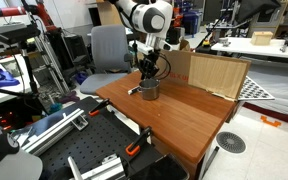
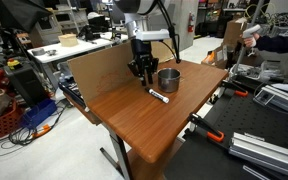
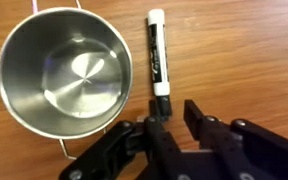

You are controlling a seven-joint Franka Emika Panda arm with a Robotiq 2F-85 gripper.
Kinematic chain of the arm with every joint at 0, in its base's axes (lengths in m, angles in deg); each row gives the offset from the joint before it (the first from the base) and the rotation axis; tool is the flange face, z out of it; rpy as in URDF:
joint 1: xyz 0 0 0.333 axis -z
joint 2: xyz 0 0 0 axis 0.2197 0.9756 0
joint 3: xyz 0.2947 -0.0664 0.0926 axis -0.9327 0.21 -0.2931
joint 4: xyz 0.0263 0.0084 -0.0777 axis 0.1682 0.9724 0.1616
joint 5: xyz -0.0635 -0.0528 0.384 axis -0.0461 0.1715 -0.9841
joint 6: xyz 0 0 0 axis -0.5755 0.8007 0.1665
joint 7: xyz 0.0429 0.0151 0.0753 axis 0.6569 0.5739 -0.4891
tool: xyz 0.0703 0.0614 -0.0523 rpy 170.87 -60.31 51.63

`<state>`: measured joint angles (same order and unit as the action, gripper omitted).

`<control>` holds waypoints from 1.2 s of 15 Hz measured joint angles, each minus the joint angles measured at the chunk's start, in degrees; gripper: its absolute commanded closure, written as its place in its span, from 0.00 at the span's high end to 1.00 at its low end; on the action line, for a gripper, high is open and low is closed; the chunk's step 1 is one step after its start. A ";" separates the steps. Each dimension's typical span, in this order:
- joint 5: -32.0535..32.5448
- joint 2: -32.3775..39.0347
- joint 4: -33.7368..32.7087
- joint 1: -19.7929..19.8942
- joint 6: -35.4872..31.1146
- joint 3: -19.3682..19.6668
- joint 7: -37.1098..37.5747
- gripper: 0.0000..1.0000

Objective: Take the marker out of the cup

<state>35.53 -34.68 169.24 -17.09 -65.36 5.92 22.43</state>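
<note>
The silver metal cup (image 3: 64, 75) stands empty on the wooden table; it shows in both exterior views (image 1: 149, 89) (image 2: 168, 79). The marker (image 3: 156, 50), white with a black cap at one end, lies flat on the table just beside the cup, outside it (image 2: 159, 96). My gripper (image 3: 179, 118) is open and empty. It hovers over the marker's near end, with one finger at that tip and the other finger on bare wood. In the exterior views the gripper (image 1: 149, 72) (image 2: 141, 72) hangs close above the table next to the cup.
A wooden board (image 1: 216, 72) stands upright along the table's back edge (image 2: 99, 68). The wooden tabletop (image 2: 154, 125) stretches toward the front. Lab benches, a chair (image 1: 108, 47) and metal rails (image 1: 44, 125) surround the table.
</note>
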 measured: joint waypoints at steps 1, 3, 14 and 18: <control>0.00 0.38 -0.49 0.00 0.59 0.12 0.05 0.74; 0.00 1.00 -1.38 -0.01 1.41 0.29 0.13 0.89; 0.03 1.46 -2.52 -0.17 1.80 0.36 0.63 1.00; 0.03 1.32 -3.20 -0.32 1.80 0.35 0.73 1.00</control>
<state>35.56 -33.37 166.04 -17.41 -63.56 6.27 23.17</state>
